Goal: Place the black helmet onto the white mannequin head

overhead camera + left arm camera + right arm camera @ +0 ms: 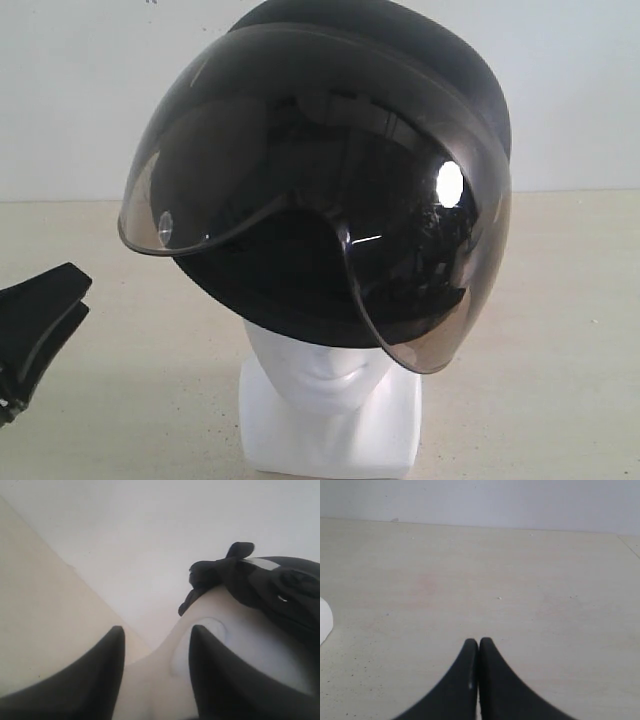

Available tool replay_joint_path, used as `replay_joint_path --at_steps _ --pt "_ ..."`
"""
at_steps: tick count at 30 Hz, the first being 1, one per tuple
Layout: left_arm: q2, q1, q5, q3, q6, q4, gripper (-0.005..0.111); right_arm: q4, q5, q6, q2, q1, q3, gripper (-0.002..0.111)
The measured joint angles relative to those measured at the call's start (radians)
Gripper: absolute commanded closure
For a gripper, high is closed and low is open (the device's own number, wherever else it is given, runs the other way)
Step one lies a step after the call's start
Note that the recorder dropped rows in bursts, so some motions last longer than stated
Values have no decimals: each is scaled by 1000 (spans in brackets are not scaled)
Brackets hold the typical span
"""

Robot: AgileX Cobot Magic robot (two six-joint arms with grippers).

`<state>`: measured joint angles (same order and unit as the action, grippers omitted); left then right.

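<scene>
Left pincer (157, 630) was sitting open, its two black fingers (95, 680) clearly apart with nothing clamped between them. From its own wrist cam you looked through the gap straight at the side of the white mannequin head (240, 630), with the dark padded edge of the black helmet (280, 590) and a bit of strap hanging over it. In the exterior view that same pincer only poked in at the lower left edge, apart from the head and not touching anything as far as I could see.

Right pincer (478, 641) was the opposite: fingers pressed flat together, tip to tip, gripping nothing. It pointed out over bare beige tabletop (520, 580), and there was just a small white sliver at the edge of that wrist view that I couldn't make out. It didn't show in the exterior view.

As for the helmet, it was on the mannequin head, seen from the front in the exterior view. It sat low and a bit crooked, so the shell and dark lining hid the whole upper face and only the mouth, chin and blocky neck base showed underneath. The smoky bubble visor (330, 180) stuck out in front, tilted, with its corner on the right of the view dropping down to about chin level and its other corner higher up. A bright spot of light reflected off the visor. The head stood upright on the tabletop, with a plain white wall (80, 100) behind it.
</scene>
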<state>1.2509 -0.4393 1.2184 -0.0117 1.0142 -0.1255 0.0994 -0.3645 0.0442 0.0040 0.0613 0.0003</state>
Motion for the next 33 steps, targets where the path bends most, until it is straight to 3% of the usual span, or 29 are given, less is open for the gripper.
replay_joint_path --at_steps 7,16,21,33 --pt "-215 0 -36 6 -138 95 67 0 0 0 0 0 0 108" --pt "-376 0 -415 7 -165 294 67 0 0 0 0 0 0 108" --pt "-428 0 -585 8 -83 428 67 0 0 0 0 0 0 108" --pt "-491 0 -717 8 192 856 67 0 0 0 0 0 0 108"
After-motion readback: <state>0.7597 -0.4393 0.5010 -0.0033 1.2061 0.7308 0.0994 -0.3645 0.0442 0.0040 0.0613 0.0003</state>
